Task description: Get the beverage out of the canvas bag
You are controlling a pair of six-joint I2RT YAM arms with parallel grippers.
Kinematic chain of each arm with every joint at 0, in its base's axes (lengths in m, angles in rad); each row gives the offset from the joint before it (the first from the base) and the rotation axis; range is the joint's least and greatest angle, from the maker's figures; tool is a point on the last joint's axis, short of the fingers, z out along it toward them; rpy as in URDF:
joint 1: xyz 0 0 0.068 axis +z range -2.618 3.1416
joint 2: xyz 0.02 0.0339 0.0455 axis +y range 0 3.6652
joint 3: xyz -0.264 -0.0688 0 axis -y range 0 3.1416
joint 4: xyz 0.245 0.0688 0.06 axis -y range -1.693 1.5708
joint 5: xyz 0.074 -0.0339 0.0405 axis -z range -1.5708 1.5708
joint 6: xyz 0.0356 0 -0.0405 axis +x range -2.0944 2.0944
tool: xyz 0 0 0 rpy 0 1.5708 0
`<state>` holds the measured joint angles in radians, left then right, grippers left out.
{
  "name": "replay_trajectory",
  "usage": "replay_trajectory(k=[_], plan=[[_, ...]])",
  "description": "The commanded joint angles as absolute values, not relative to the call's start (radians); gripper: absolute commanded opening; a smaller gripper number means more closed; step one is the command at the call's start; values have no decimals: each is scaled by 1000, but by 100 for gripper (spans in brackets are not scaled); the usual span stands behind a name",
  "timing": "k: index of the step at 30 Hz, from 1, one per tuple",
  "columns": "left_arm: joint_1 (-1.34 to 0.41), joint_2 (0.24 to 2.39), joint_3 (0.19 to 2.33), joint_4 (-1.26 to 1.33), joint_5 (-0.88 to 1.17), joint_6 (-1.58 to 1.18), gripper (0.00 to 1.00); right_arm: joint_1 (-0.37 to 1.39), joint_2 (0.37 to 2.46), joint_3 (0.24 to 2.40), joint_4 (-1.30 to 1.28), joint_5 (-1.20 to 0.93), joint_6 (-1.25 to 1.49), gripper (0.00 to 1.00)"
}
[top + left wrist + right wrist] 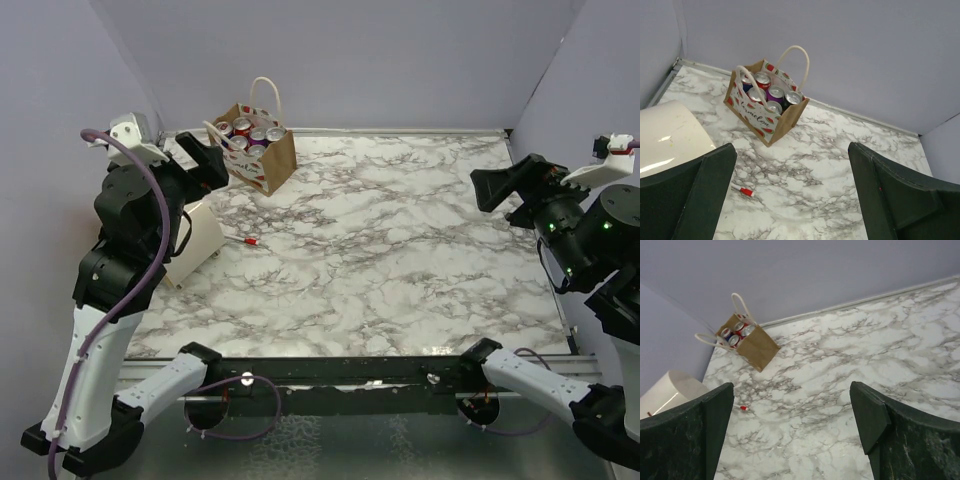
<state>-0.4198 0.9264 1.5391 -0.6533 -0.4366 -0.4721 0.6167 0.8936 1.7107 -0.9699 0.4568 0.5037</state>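
your left tool (791, 148) gapes wide and empty, aimed toward the canvas bag (787, 120). its soda cans (763, 79) stand upright, tops reachable.

The brown canvas bag (275, 158) stands upright far left, its open top showing beverage cans (258, 131).

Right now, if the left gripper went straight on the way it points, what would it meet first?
Likely the back wall behind the canvas bag; the left gripper points almost level, jaws open. Depth is unclear, so possibly the bag itself.
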Motion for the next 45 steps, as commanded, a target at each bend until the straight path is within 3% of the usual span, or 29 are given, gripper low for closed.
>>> replay_trajectory(k=[1, 19, 33, 45], plan=[[-376, 905, 1469, -598, -347, -543, 99, 535, 879, 1687, -1017, 405, 501, 100], [-208, 1010, 1347, -536, -62, -594, 99, 217, 865, 1430, -1017, 205, 490, 99], [-180, 1210, 1375, -406, 4, -617, 99, 168, 924, 1199, -716, 66, 468, 99], [-126, 1488, 1529, -367, -19, -741, 99, 166, 1096, 1198, -544, 28, 368, 99]])
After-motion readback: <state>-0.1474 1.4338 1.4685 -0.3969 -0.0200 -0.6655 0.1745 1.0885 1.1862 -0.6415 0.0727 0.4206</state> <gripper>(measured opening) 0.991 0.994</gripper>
